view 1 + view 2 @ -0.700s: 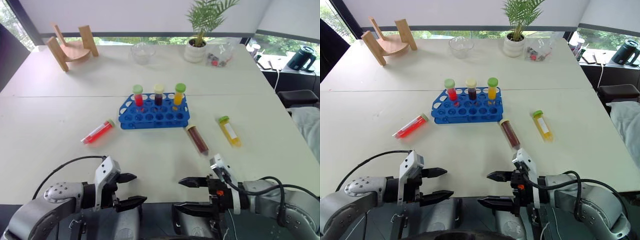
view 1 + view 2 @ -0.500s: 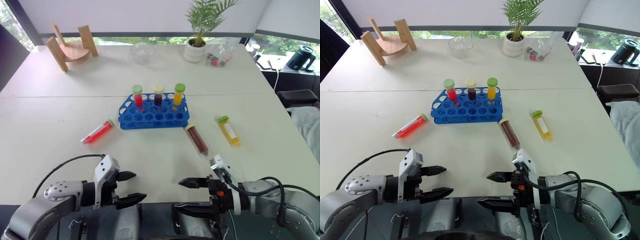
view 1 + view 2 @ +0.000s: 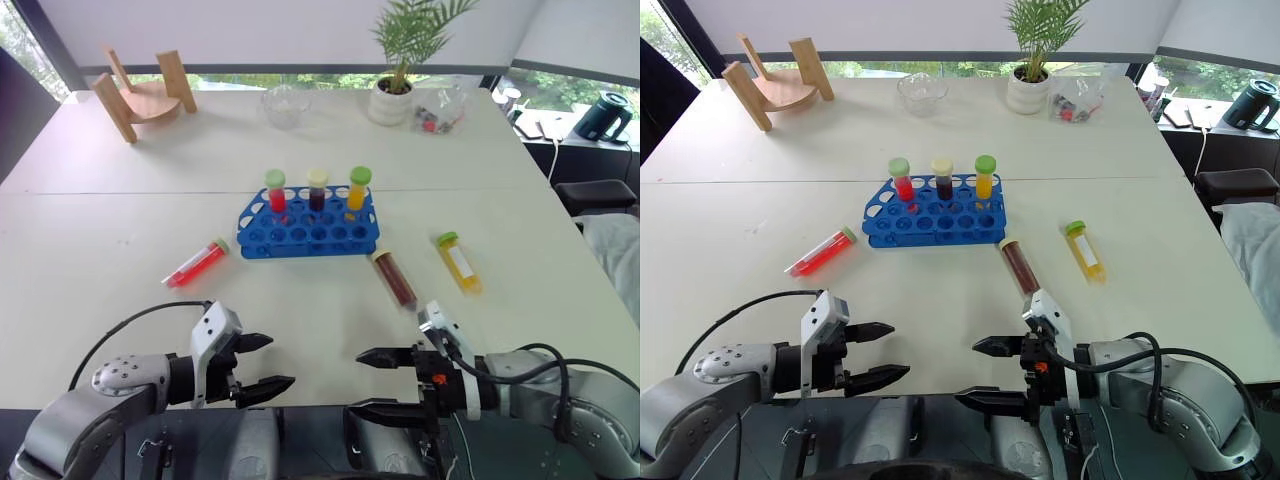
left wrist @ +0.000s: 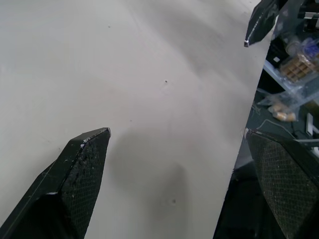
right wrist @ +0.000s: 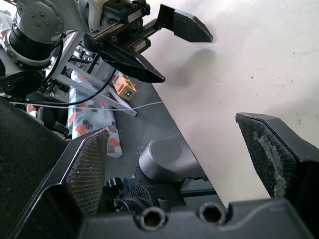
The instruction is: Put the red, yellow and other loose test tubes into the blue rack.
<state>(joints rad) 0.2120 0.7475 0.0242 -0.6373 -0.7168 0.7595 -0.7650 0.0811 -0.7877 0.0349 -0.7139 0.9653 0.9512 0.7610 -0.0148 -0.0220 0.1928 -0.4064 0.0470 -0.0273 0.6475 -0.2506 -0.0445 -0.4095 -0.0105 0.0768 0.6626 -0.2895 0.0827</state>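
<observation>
grippers: left gripper [image 3: 262,365] and right gripper [image 3: 374,381] spread wide, empty, at near table [image 3: 100,240] edge, well short of blue rack [image 3: 308,230].

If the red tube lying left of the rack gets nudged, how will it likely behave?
The red tube is a smooth cylinder lying on its side on the flat table, so it would probably roll. Its liquid likely shifts, swinging it when lifted. The smooth wall may slip in a pinch.

Matt white table [image 3: 120,230]; glossy blue plastic rack [image 3: 308,236].
</observation>
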